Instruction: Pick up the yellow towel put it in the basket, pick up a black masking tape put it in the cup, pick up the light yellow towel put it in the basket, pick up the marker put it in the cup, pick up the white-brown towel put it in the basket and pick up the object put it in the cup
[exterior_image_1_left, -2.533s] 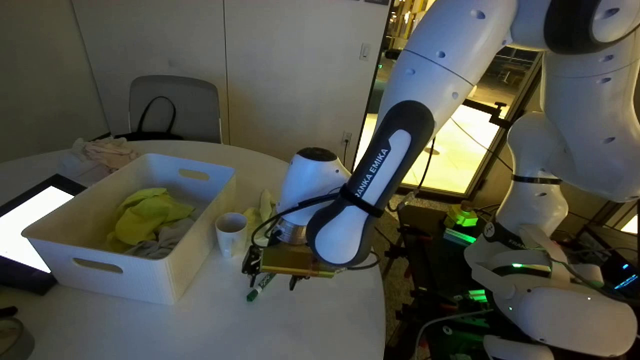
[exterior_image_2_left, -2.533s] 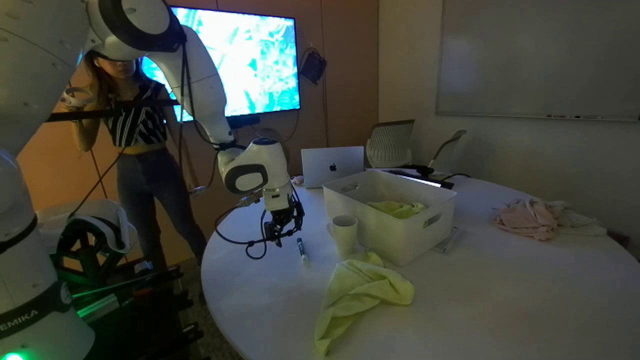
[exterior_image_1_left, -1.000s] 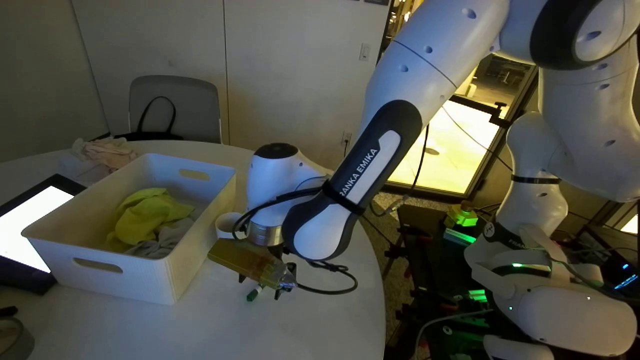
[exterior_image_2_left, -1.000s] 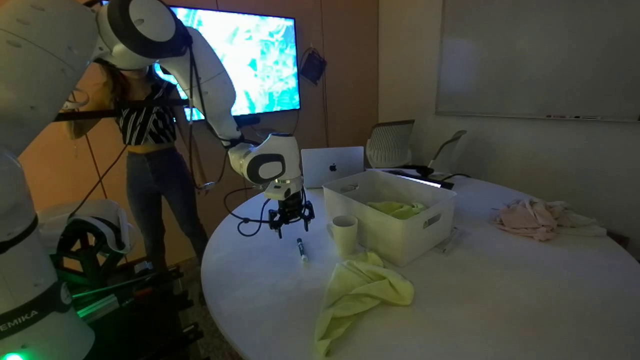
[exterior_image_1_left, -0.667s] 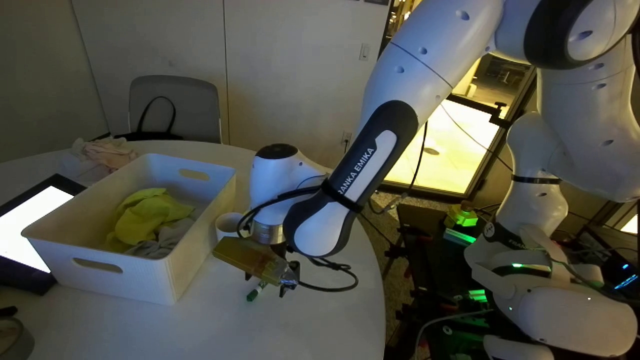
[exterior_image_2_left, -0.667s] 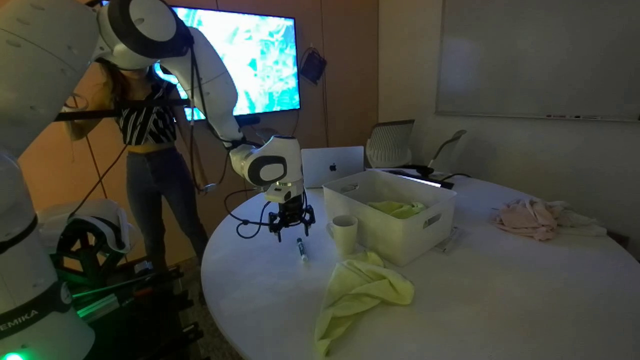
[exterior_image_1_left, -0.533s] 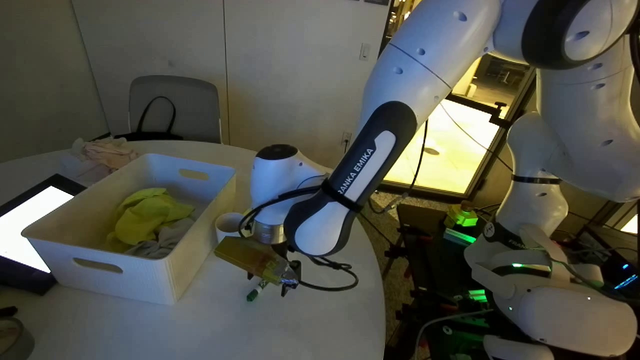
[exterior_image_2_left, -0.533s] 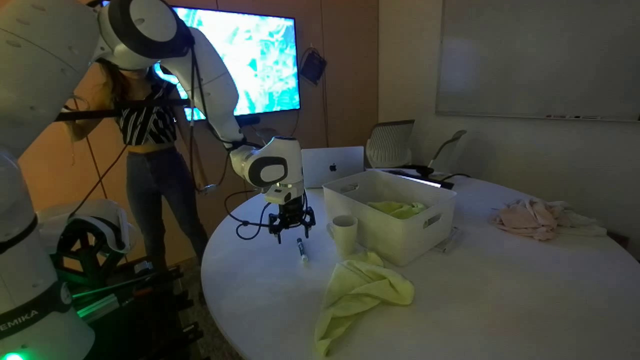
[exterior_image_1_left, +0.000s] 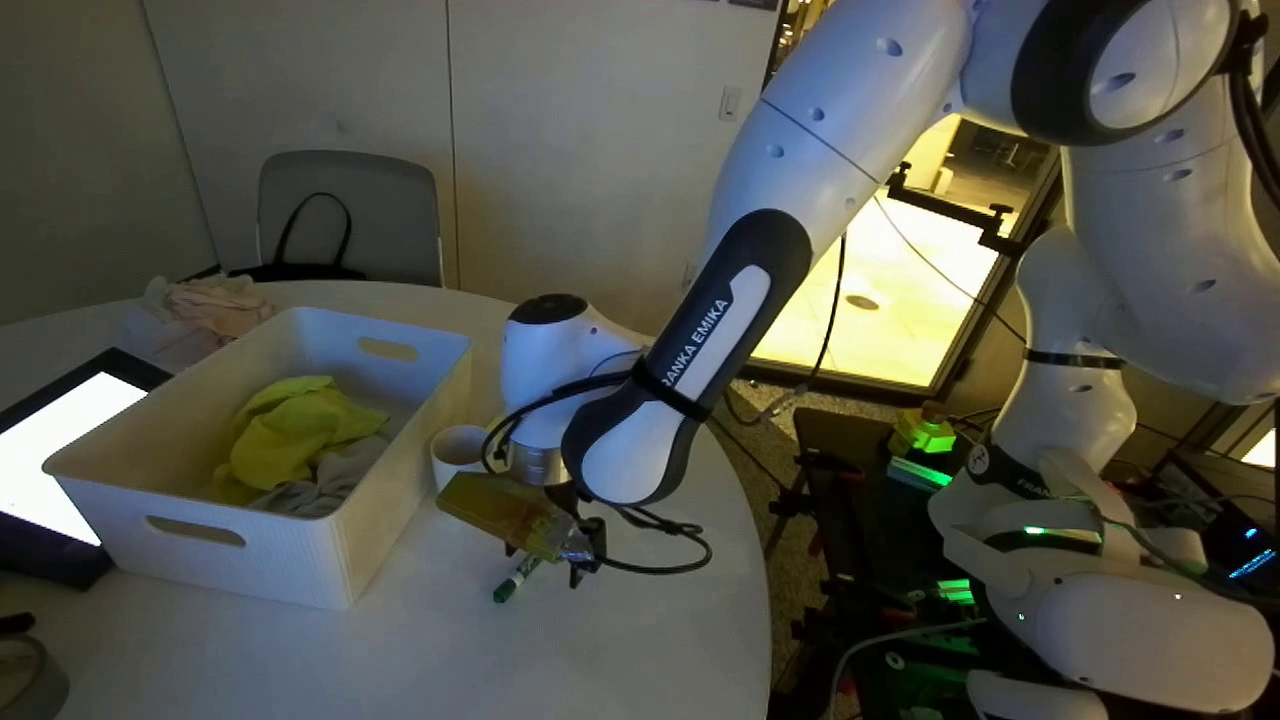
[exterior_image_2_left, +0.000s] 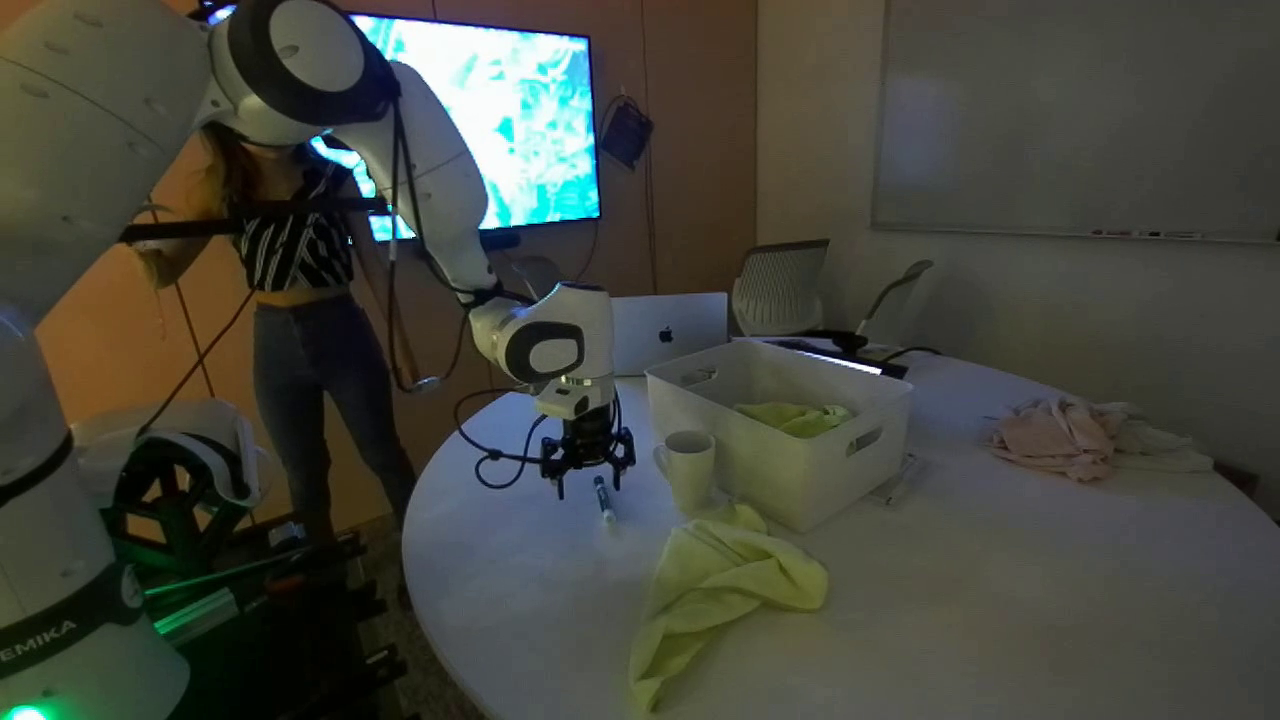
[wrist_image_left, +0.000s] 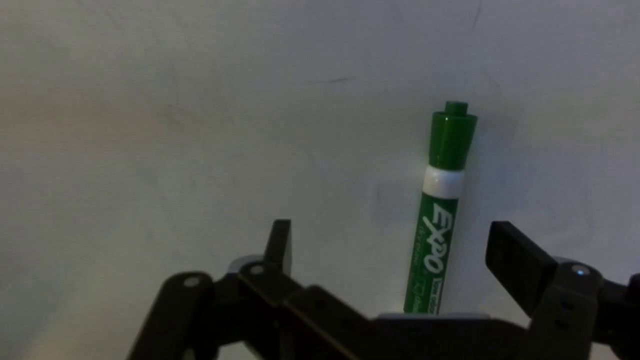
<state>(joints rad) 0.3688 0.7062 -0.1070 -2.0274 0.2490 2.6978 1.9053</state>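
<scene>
Basket (exterior_image_1_left: 290, 555) holds, as I see in an exterior view, a crumpled yellow towel (exterior_image_1_left: 295, 430) with a grey cloth (exterior_image_1_left: 325, 485) against it. The cup (exterior_image_2_left: 690, 475) stands upright just beside the basket; its contents I can't make out. My gripper (wrist_image_left: 392, 245) has its fingers spread, and in the wrist view the green marker (wrist_image_left: 436, 235) lies on the table (wrist_image_left: 175, 175) between them, nearer one, its lower end hidden.
</scene>
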